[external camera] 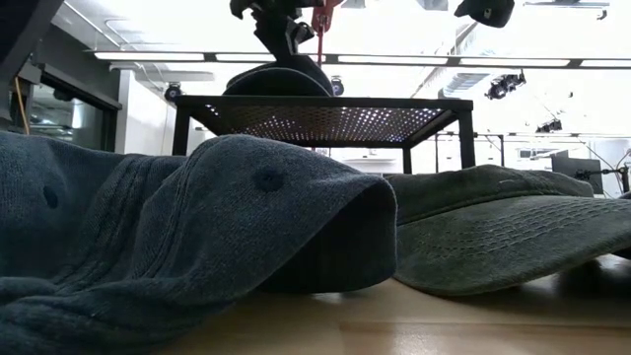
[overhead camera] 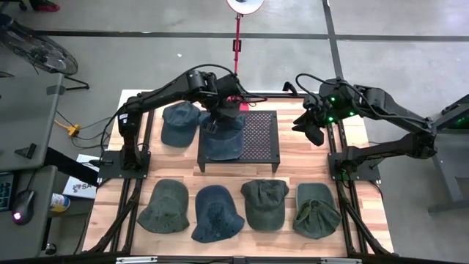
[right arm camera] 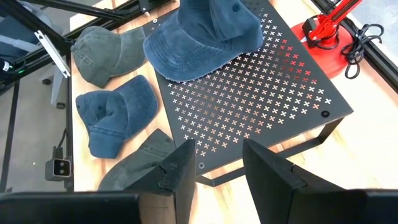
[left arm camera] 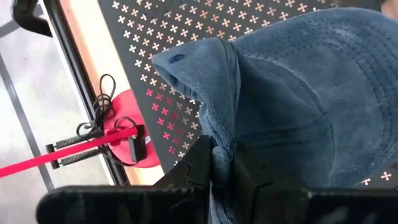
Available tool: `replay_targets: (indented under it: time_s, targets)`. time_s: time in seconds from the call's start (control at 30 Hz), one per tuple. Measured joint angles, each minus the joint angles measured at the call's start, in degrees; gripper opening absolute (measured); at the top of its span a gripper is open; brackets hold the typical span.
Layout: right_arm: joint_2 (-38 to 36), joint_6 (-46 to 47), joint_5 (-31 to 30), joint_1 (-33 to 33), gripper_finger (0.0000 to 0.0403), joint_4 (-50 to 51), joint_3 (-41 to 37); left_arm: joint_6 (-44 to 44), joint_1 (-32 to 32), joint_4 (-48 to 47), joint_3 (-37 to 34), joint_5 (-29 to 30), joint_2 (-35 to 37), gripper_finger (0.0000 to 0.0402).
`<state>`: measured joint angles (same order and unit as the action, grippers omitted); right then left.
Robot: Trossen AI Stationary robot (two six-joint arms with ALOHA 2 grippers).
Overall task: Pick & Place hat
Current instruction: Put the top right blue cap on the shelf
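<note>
A blue denim cap (overhead camera: 223,137) lies on the left part of a black perforated stand (overhead camera: 258,138); it also shows in the right wrist view as the cap (right arm camera: 202,37). My left gripper (overhead camera: 220,114) sits over the cap's far part, shut on its crown cloth (left arm camera: 217,152). My right gripper (overhead camera: 314,130) hangs open in the air beyond the stand's right side, touching nothing; its fingers (right arm camera: 214,174) stand apart. My left gripper pinches a bunched fold of the blue cap's crown (left arm camera: 219,155) between its two fingers, coming from above. The cap's brim (overhead camera: 222,149) rests flat on the perforated stand, and the crown cloth is drawn up into a peak toward the fingers.
A teal cap (overhead camera: 180,123) lies on the table left of the stand. Along the near edge lie several caps: green (overhead camera: 165,205), blue (overhead camera: 218,213), green (overhead camera: 264,202) and green (overhead camera: 316,210). A red clamp base (right arm camera: 323,31) stands behind the stand.
</note>
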<state>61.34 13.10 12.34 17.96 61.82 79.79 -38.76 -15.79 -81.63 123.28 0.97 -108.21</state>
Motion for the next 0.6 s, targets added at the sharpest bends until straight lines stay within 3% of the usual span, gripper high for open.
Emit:
replay_targets:
  time_s: [0.13, 0.4, 0.6]
  targets:
    - [0.0, -0.11, 0.0, 0.0, 0.0126, 0.0, 0.0, 0.42, 0.0, 0.31, 0.0, 1.53, -0.15, 0.0031]
    - [0.0, -0.18, 0.0, 0.0, 0.0126, 0.0, 0.0, 2.61, 0.04, 3.35, 0.0, 7.52, -0.13, 0.0146]
    - [0.0, -0.36, 0.0, 0.0, 0.0126, 0.0, 0.0, 3.23, 0.53, 3.51, 0.0, 8.67, -0.13, 0.0194]
